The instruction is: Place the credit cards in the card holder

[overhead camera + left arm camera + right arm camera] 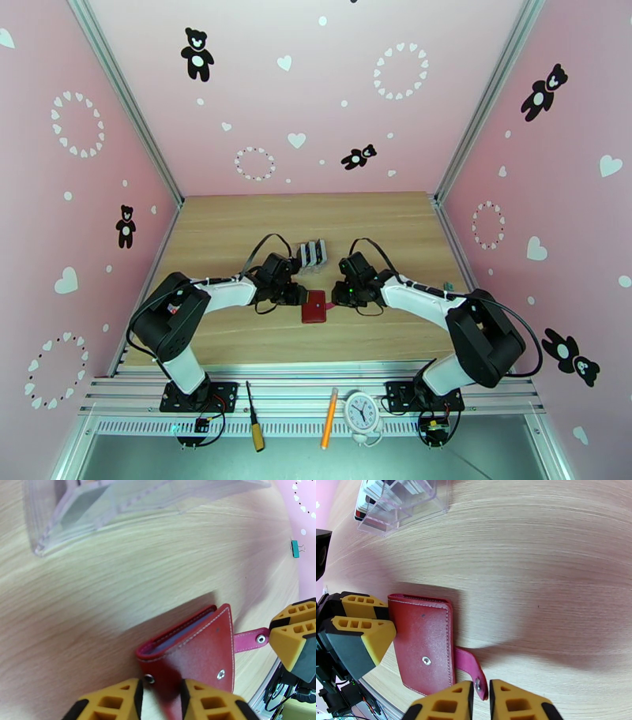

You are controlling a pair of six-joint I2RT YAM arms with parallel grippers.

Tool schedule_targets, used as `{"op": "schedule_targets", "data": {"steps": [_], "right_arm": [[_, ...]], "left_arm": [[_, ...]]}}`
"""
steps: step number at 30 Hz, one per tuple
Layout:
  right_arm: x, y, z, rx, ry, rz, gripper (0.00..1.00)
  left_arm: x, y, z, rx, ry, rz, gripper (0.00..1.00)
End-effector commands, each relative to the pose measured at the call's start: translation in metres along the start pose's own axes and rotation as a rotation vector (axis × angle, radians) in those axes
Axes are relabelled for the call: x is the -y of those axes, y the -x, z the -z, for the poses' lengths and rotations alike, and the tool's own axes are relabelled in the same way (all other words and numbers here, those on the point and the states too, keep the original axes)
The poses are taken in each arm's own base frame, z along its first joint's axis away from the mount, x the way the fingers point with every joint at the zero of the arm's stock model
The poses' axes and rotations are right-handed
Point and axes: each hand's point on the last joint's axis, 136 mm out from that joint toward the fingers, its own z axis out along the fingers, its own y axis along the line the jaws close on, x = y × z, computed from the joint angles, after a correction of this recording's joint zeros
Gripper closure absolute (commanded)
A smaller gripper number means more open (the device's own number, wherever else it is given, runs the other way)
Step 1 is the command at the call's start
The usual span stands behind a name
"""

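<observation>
On the light wooden table (237, 237), a clear slotted plastic rack (403, 499) is seen beyond both sets of fingers. The dark red leather folding card holder (422, 638) is found between them, closed, its edge pinched by the left gripper (160, 699) and its pink snap tab (468, 663) pinched by the right gripper (481, 699)

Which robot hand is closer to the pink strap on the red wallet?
Right. The right gripper has the pink strap between its fingertips; the left gripper clamps the red wallet at its opposite edge, away from the strap.
</observation>
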Motion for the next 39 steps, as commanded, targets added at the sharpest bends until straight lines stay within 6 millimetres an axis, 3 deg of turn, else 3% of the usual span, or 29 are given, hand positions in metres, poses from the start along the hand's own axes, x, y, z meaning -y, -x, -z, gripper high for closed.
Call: {"op": "schedule_targets", "data": {"steps": [1,25,39], "right_arm": [[0.001,-0.002,0.002,0.002,0.016,-0.009,0.80],[-0.004,-0.002,0.011,0.023,0.048,-0.010,0.85],[0.005,-0.004,0.006,0.007,0.021,-0.012,0.78]], "left_arm": [[-0.002,-0.004,-0.005,-0.026,0.009,-0.012,0.66],[-0.002,-0.005,-0.005,-0.030,0.011,-0.011,0.65],[-0.003,-0.005,-0.006,-0.031,0.012,-0.010,0.65]]}}
